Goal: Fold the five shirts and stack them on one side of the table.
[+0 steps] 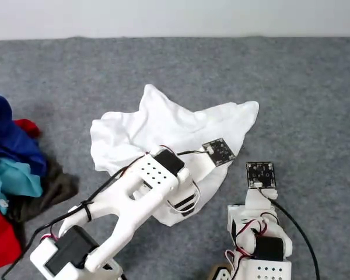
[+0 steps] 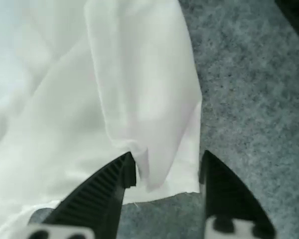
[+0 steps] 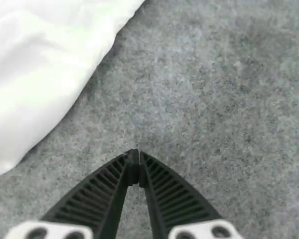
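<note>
1. We see no folded stack on the surface (image 1: 315,87); we judge the task barely begun.
2. The white shirt (image 1: 163,125) lies crumpled mid-surface, unfolded.
3. The pile (image 1: 11,169) of coloured shirts waits at the high view's left edge.
4. Over the shirt's hem, the left claw (image 2: 168,164) gapes wide.
5. Beside the shirt, the right claw (image 3: 135,157) is pinched closed, empty.

Your left arm (image 1: 134,198) and right arm (image 1: 259,245) are white shells with black motors and red-black cables. The left gripper (image 2: 169,157) and right gripper (image 3: 138,153) have ribbed, pointed black fingers (image 3: 104,194).
</note>
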Robot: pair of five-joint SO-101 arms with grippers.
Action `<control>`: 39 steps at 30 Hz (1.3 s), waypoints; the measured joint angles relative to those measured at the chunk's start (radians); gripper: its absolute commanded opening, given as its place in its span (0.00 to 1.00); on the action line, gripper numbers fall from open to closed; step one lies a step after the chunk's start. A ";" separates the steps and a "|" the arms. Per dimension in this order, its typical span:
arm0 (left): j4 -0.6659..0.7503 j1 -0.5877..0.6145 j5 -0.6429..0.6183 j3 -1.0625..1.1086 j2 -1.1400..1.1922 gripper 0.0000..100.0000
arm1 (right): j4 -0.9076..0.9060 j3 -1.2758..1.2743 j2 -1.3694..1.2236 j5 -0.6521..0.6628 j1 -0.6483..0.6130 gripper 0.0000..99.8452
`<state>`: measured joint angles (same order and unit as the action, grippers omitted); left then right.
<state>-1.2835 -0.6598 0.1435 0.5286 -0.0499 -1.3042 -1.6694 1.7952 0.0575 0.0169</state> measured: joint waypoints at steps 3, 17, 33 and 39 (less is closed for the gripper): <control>0.006 0.000 -0.009 -0.002 0.084 0.22 | 0.000 0.000 0.000 0.000 0.000 0.01; 0.003 0.000 -0.011 -0.124 0.233 0.01 | 0.000 0.000 0.000 0.000 0.000 0.01; -0.265 0.000 0.028 -0.368 0.238 0.14 | 0.000 0.000 0.000 0.000 0.000 0.01; -0.278 0.000 0.028 -0.384 0.238 0.14 | 0.000 0.000 0.000 0.000 0.000 0.01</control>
<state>-1.5612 -0.6598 0.1711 0.1450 0.1880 -1.3042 -1.6694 1.7952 0.0575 0.0169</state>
